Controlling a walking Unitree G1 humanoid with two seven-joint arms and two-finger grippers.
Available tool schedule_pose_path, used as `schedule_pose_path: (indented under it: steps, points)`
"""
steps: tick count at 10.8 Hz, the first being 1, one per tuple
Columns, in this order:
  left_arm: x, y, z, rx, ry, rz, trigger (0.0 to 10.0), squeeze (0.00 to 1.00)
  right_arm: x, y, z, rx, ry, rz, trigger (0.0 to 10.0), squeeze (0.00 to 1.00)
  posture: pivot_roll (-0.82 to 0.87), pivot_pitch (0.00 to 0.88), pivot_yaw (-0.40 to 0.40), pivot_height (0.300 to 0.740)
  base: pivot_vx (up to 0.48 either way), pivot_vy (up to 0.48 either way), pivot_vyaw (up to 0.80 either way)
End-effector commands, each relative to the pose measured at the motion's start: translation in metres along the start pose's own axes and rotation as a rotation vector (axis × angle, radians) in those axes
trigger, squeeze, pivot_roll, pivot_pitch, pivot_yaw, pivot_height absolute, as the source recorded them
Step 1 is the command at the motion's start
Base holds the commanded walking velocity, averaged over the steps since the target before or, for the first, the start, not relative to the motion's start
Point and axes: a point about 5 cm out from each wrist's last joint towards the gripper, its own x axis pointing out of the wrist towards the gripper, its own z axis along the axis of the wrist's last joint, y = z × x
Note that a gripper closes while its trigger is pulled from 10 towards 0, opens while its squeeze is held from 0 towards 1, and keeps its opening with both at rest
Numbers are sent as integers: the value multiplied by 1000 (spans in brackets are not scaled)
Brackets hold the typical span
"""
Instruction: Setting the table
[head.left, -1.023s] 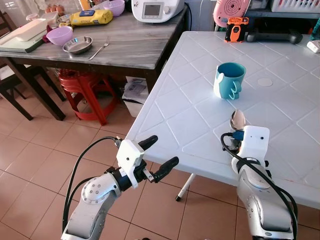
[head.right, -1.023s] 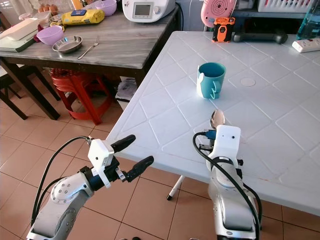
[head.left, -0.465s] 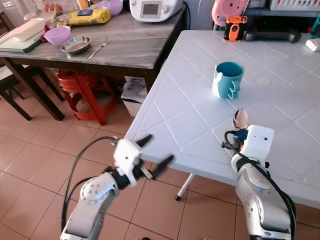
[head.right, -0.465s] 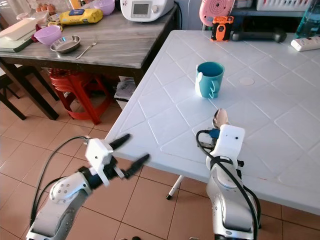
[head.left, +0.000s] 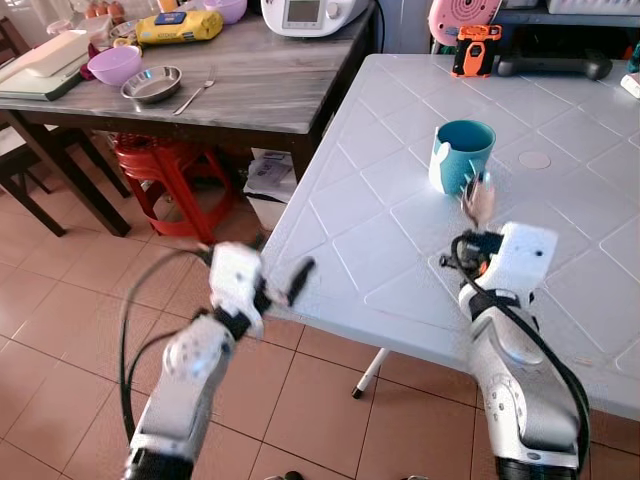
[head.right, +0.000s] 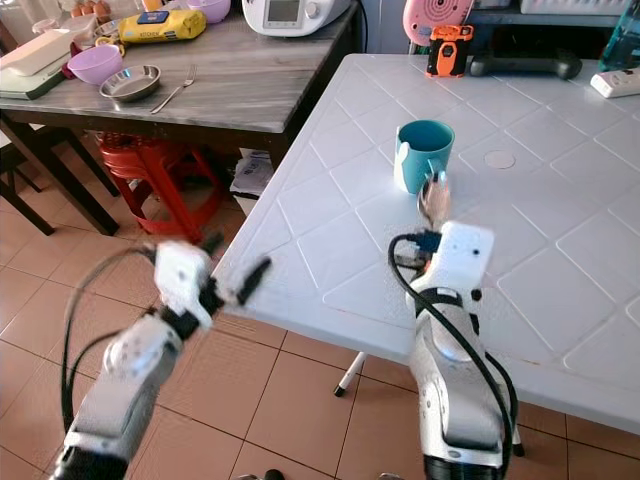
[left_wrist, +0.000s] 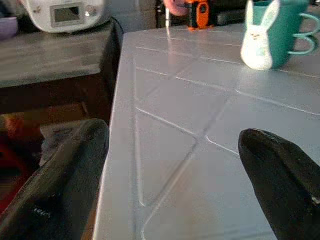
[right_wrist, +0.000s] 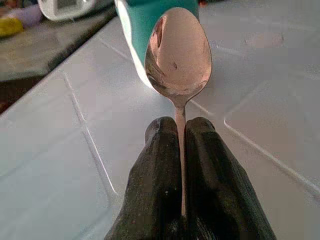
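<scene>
right gripper (right_wrist: 181, 132) pinches a spoon (right_wrist: 178, 54) just before the teal cup (head.left: 460, 155); left gripper (left_wrist: 175, 165) spread wide at the counter (head.left: 380, 230) edge.

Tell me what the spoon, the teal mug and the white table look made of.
Spoon: polished metal, mirror reflections in the bowl. Teal mug: probably glazed ceramic, smooth with a soft sheen. White table: likely moulded plastic, matte, with a pressed diamond pattern. Right gripper fingers pinch the spoon's handle.

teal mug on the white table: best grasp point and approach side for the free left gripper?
Take the teal mug by its upper rim wall, pinching one finger inside and one outside, coming from above on its left side. It stands upright with an open mouth; the white bunny bulges on the left side, and the right gripper holds the spoon just before it. The left gripper is open.
</scene>
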Motion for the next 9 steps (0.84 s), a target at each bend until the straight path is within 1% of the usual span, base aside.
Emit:
schedule_pose_path:
  steps: [1, 3, 5, 7, 9]
  points:
    - [-3, 6, -6, 0, 36, 33, 10000, 0, -2, 8, 10, 22, -56, 34, 10000, 0, -104, 121, 141, 740, 0, 0, 0]
    - [0, 5, -6, 3, 27, 16, 10000, 0, -1, 7, 11, 30, -70, 29, 10000, 0, -105, 117, 144, 740, 0, 0, 0]
    - [0, 5, -7, -2, 32, 12, 10000, 0, -1, 6, 9, 47, -67, 24, 10000, 0, -107, 113, 146, 740, 0, 334, 0]
    - [1, 5, -7, 4, 30, 5, 10000, 0, 0, 6, 8, 51, -66, 26, 10000, 0, -107, 113, 147, 740, 0, 444, -438]
    - [2, 4, -7, 5, 26, 0, 10000, 0, 0, 7, 8, 53, -66, 27, 10000, 0, -106, 111, 149, 740, 0, 480, -756]
